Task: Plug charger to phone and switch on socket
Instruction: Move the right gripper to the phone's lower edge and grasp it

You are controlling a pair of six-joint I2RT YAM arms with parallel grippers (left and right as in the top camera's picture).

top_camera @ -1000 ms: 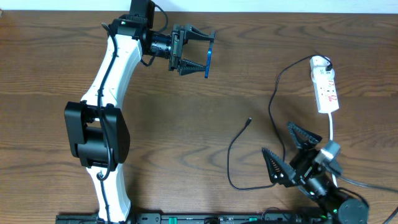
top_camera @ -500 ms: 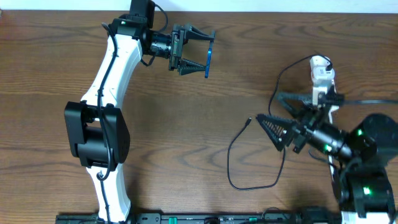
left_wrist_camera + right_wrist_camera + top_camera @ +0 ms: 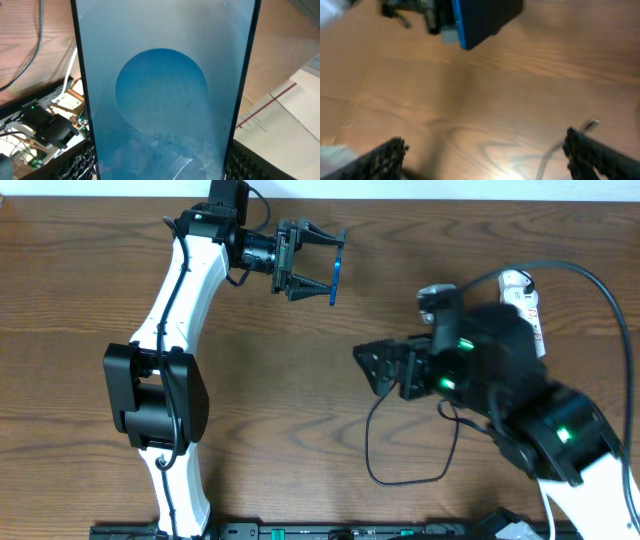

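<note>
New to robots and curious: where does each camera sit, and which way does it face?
Overhead: above the table, looking straight down; left arm and right arm show.
Left wrist: on the left arm, facing the phone between the left fingers.
Right wrist: on the right arm, facing the table; the right fingers, open, show at the bottom.
Shared: all three show the phone.

Wood table [image 3: 80, 280]; blk charger cable [image 3: 368, 450] looped on it; socket [image 3: 538, 325] prob. far-right, mostly in view.
</note>
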